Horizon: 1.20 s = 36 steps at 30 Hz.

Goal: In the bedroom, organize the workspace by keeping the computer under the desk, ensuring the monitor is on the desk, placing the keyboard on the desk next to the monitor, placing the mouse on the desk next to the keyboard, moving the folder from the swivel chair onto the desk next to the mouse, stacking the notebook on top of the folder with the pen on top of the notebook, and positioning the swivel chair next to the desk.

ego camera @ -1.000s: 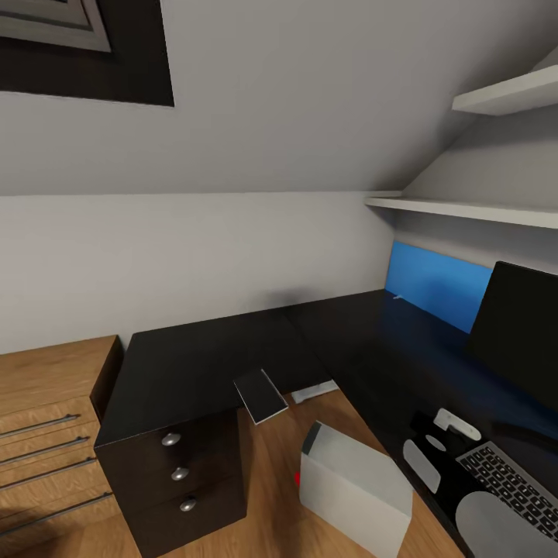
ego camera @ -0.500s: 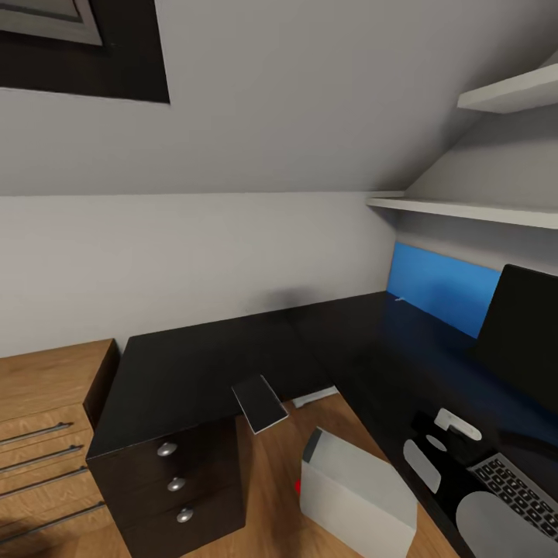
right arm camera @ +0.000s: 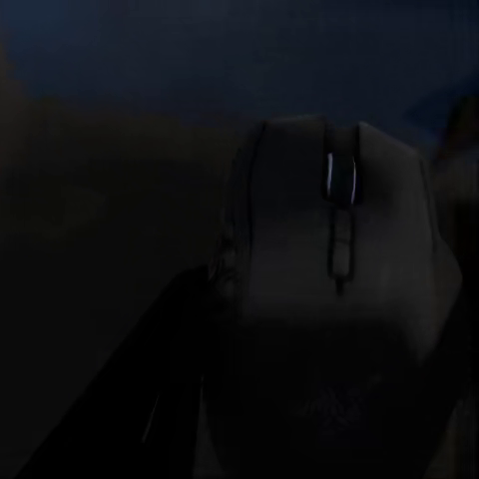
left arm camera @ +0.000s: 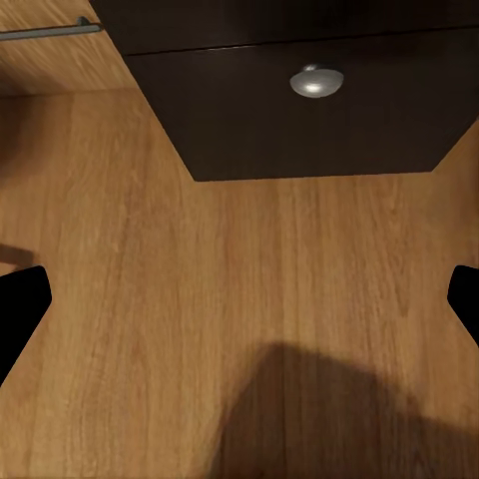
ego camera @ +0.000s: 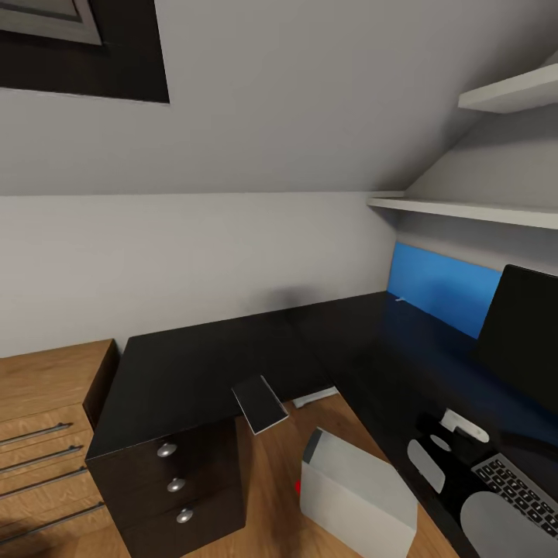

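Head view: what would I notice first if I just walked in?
Probably the long black desk wrapping round the corner, with a bright blue panel against the wall beside the black monitor. On the wooden floor sits a pale grey computer, tilted, next to the desk's drawers with round silver knobs.

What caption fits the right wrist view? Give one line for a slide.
Close-up of a dark computer mouse with its scroll wheel visible, resting on the black desk.

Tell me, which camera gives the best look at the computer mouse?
The right wrist view: the mouse looms large, dim but with its scroll wheel visible. The head view shows only the desk with the keyboard; I cannot pick the mouse out there. The left wrist view shows wooden floor.
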### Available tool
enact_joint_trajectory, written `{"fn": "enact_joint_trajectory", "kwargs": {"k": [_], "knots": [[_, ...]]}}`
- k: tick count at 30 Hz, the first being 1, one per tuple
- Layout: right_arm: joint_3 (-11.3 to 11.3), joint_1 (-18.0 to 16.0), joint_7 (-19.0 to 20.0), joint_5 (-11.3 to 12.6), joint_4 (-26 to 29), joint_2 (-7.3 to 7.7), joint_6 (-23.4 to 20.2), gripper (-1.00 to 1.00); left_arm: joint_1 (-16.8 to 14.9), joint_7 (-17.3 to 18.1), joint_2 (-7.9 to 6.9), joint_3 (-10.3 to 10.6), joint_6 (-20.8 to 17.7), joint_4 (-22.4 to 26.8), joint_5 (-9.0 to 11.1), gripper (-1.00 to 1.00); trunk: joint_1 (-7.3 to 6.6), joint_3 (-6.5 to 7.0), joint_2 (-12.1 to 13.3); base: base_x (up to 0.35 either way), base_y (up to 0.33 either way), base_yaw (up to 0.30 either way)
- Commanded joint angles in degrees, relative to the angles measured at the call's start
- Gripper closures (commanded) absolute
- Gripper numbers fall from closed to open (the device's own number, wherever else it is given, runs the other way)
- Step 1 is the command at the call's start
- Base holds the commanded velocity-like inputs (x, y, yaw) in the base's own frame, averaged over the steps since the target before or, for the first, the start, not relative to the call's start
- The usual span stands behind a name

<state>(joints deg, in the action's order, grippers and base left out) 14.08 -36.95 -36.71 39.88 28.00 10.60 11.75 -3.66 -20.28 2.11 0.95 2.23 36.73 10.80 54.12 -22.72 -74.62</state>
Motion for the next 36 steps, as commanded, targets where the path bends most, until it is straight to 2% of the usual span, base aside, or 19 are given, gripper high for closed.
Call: {"fn": "enact_joint_trajectory", "kwargs": {"k": [1,36], "knots": [[0.5,0.0,-0.7,0.6,0.0,0.11,0.3,1.00,0.0,-0.2,0.00,0.1,0.2,0.0,0.5,-1.00,0.00,-0.07,0.0,0.000,0.000,0.000],[0.4,0.0,-1.3,0.7,0.0,0.13,0.3,1.00,0.0,-0.2,0.00,0.1,0.2,0.0,0.5,-1.00,0.00,-0.07,0.0,0.000,0.000,0.000]]}}
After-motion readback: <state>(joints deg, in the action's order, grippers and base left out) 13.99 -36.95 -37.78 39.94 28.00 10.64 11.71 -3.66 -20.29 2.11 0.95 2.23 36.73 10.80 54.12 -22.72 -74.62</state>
